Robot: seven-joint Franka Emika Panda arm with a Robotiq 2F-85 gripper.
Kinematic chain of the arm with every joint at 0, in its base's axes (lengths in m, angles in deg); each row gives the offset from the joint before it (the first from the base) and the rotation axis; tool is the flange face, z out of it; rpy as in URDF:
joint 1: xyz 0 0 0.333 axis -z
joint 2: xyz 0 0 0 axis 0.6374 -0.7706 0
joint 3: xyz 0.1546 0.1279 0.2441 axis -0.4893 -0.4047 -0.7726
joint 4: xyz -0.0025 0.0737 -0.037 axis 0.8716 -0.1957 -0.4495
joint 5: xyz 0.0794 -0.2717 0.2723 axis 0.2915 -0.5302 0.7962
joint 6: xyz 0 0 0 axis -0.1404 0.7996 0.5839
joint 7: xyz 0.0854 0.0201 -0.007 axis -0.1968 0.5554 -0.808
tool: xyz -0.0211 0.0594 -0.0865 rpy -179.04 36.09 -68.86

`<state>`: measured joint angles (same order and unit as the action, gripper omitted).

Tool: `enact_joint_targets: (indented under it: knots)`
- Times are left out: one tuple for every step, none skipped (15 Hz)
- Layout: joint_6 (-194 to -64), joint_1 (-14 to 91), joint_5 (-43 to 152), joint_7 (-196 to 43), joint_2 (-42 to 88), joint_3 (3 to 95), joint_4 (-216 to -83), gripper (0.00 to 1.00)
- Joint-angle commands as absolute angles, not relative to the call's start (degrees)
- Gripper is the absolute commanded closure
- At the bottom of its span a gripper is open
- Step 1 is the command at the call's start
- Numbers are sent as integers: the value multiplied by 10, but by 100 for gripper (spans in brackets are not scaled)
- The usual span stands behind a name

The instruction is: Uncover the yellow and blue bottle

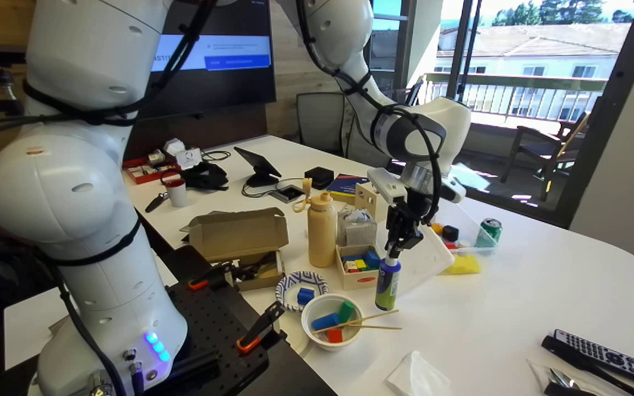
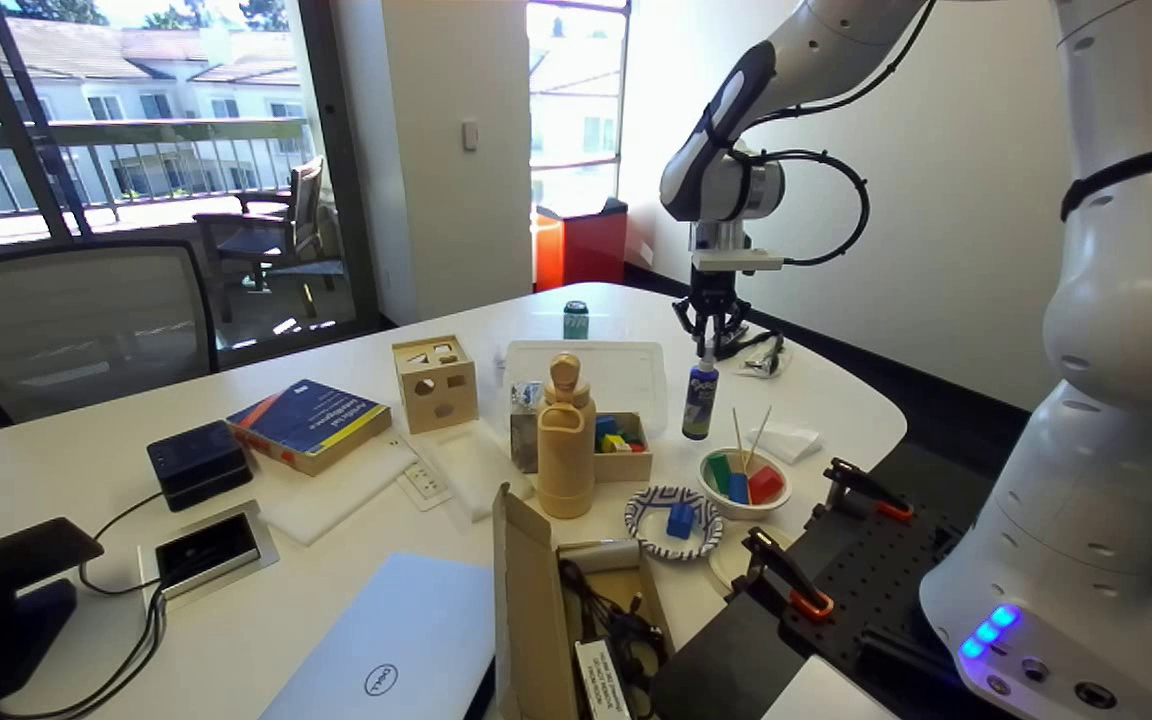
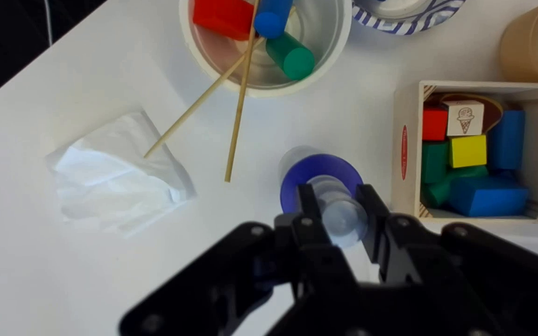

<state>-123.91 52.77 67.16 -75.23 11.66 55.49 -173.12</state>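
The white table (image 1: 515,308) carried the yellow and blue bottle (image 1: 388,286), 1 mustard bottle (image 1: 322,231), 1 bowl (image 3: 329,28), 1 book (image 2: 311,425) and 1 tissue (image 3: 115,175).

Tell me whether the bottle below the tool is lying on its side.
No, in an exterior view the blue and yellow-green bottle stands upright on the white table.

Bottle cap (image 3: 343,221) smooth, translucent plastic; sticks (image 3: 238,121) bare wood, matt; napkin (image 3: 119,172) creased, papery.
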Motion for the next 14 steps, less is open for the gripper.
enact_joint_targets:
  knots:
    - [-1254,548,691,-788,107,542,-1716,94]
    - [-1253,552,698,-792,105,539,-1714,94]
    - [-1258,536,674,-757,101,556,-1713,94]
    - [-1244,549,691,-786,100,543,-1707,94]
    - [-1233,559,704,-801,98,535,-1702,94]
    - [-1230,556,702,-790,97,539,-1700,94]
    - [-1237,543,684,-759,95,552,-1700,94]
    - [-1231,547,688,-767,96,548,-1699,94]
    - [-1231,544,686,-761,95,549,-1699,94]
    - [-1236,536,676,-741,95,556,-1701,94]
    - [-1218,553,698,-778,98,538,-1698,94]
    - [-1217,549,694,-764,98,542,-1698,94]
    - [-1205,552,698,-773,98,539,-1692,94]
    - [-1200,551,697,-767,98,541,-1690,94]
